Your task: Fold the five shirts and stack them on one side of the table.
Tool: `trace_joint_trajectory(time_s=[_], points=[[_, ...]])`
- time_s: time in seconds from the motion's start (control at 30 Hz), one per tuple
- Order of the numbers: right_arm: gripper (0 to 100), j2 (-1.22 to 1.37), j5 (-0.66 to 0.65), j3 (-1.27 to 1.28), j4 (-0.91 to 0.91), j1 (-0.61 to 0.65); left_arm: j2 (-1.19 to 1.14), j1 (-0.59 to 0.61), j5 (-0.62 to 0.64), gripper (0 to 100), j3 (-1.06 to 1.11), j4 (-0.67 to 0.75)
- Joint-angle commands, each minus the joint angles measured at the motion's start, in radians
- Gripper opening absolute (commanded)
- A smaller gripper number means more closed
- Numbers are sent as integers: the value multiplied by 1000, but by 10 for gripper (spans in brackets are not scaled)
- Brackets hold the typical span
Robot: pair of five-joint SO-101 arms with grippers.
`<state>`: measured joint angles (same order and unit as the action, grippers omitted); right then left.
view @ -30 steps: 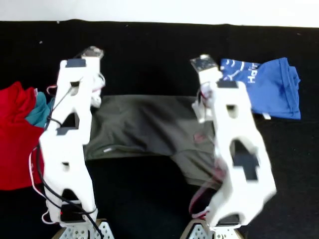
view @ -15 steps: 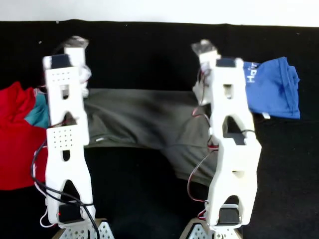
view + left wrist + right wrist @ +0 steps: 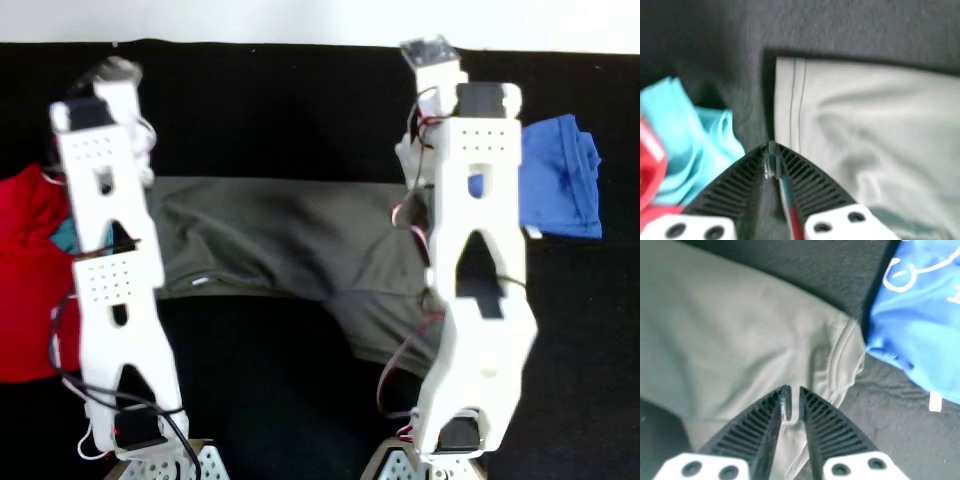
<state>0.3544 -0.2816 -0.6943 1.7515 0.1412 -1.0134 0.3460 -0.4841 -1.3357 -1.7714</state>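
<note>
Over the last second both arms have stretched out from their bases, and the olive-grey cotton shirt [image 3: 290, 240] between them has crept a little with them, so that its far edge now runs straighter across the black cloth-covered table [image 3: 280, 110]. The left gripper [image 3: 772, 162] has its jaws pressed together. No cloth shows between them, and the shirt's stitched hem corner [image 3: 790, 100] lies flat just ahead of the tips and a little to one side. A crumpled teal shirt [image 3: 685, 140] sits close on the gripper's other side, and a bunched red shirt [image 3: 30, 280] lies beyond that. The right gripper [image 3: 791, 402] is drawn nearly shut, with only a thin slit left. It hangs over the olive-grey shirt near a seamed, puckered edge and seems to pinch nothing. The rumpled blue shirt with white print [image 3: 925, 315] lies just past that edge, off to the side of the tips. This reads as a spreading pull now finished, leaving the far edge laid out for a first fold. The part of the shirt nearest the right arm's base is bunched and would likely need smoothing. No shirt looks folded or stacked yet, so the task is at an early stage.
</note>
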Motion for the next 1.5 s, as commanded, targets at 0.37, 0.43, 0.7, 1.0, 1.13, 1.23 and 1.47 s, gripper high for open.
trace_joint_trajectory(time_s=[0.37,0.43,0.7,1.0,1.13,1.23,1.47], points=[[43,-578,6,809,-223,48,911,-22,0,9,1446,434],[43,-601,6,944,-311,48,960,-39,2,9,1606,572],[43,-498,-77,1297,-754,-36,920,-21,5,9,1902,973],[43,-108,-143,918,-710,-277,895,4,8,9,1903,994],[43,-96,-143,700,-524,-277,891,4,8,9,1905,994],[43,-96,-143,555,-381,-277,888,4,8,9,1908,996],[9,-168,-141,410,-91,-182,886,4,8,9,1908,1000]])
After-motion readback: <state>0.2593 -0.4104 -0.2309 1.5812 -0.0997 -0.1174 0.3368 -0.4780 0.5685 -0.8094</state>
